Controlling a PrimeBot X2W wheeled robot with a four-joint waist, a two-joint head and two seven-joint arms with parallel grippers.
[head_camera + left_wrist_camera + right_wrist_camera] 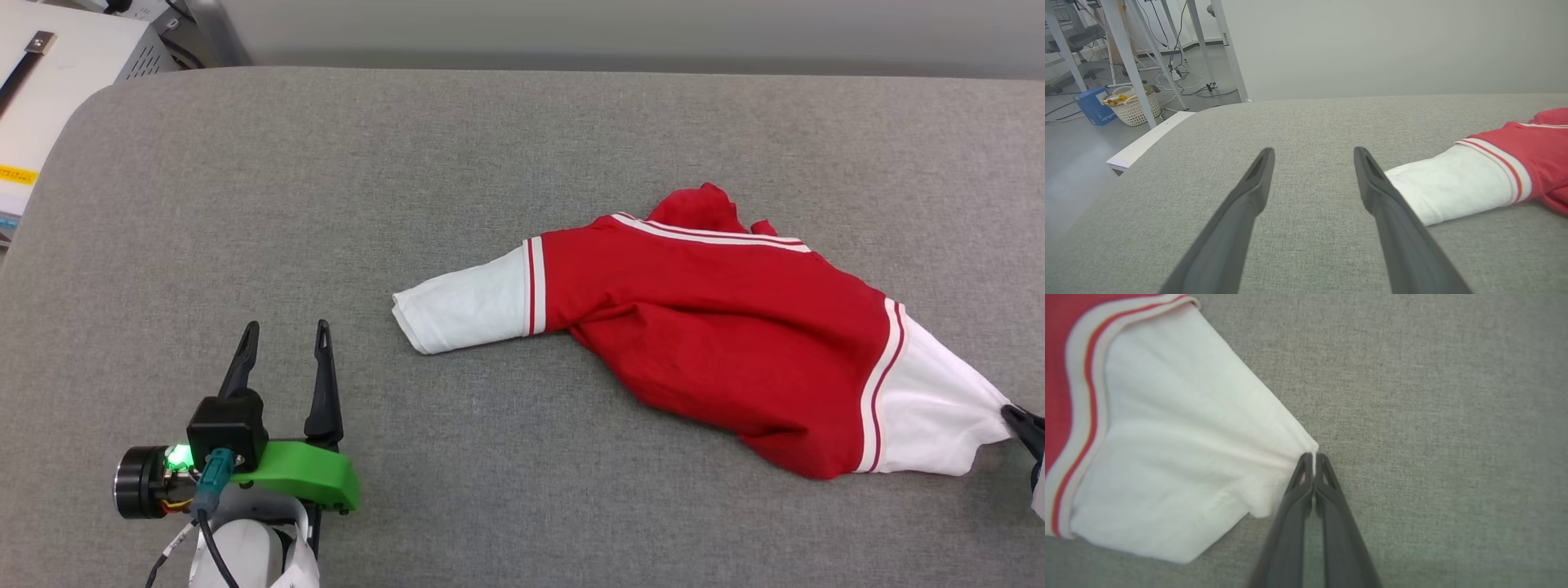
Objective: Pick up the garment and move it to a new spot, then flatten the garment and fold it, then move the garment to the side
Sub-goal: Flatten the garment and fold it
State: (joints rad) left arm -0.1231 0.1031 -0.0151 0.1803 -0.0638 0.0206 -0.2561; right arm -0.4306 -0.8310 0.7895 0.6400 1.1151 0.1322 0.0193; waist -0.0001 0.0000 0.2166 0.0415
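The red jersey (718,327) lies crumpled on the grey table (326,163), right of centre. The right wrist view makes plain that the right tool (1314,457) is pressed together, pinching the edge of one white sleeve (1167,449). The left tool (287,327), spread, sits near the other sleeve (465,306). Its wrist view adds a basket (1137,108) on the floor beyond the table.

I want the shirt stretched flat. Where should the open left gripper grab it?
Probably the cuff of the white sleeve nearest it, approached from the robot's left: it lies flat, pointing at the left gripper, opposite the other sleeve the right gripper pinches.
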